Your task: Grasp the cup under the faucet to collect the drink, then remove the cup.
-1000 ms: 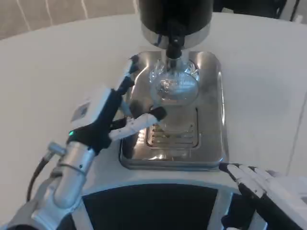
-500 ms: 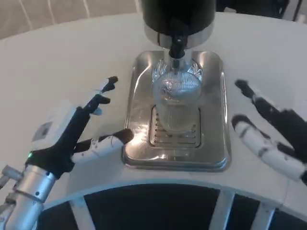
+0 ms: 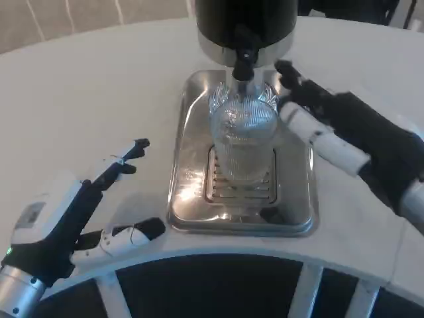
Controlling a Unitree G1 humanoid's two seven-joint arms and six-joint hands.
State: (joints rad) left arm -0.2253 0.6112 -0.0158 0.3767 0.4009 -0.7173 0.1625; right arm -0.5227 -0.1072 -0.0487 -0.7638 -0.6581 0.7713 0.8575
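Cup [image 3: 242,138] sits upright on the grille of the steel drip tray [image 3: 192,192], directly under the black faucet [image 3: 244,58] of the dispenser [image 3: 245,23]. Clear ribbed glass; can't tell from here whether any drink is in it, no visible stream.

Right hand [image 3: 344,136] is just beside the cup on its right, over the tray edge, fingers apart and pointing toward the dispenser. One white finger is close to the cup wall; contact unclear, not wrapped around it. Holding nothing.

Left hand [image 3: 86,212] is above the table left of the tray, well apart from the cup, fingers spread, empty.

Status as I read it:
- Cup positioned under faucet: done.
- Grasp: not yet made. Right hand is raised toward the faucet.
- Collecting drink: can't confirm.
- Removal: not yet done.

Next: right hand needs to work the faucet without knocking the cup off the grille.
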